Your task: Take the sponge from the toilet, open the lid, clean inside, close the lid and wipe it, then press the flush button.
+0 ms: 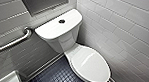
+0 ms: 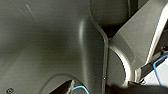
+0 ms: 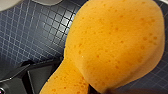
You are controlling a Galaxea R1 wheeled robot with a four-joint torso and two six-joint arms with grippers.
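No text, brand, number or sign can be read anywhere.

- toilet [image 1: 63, 42]: plain glossy white, no maker's mark legible on the tank or base.
- lid [image 1: 91, 64]: smooth white, only glare streaks, no lettering.
- flush button [image 1: 62, 21]: small dark round spot, too blurred to tell whether it bears a symbol.
- sponge [image 3: 112, 45]: plain orange foam with darker pores, no print or tag.
- wall tiles [image 1: 131, 30] and grab bar [image 1: 12, 44]: no sticker or notice legible.
- floor [image 3: 30, 37]: dark grid pattern, no marking.
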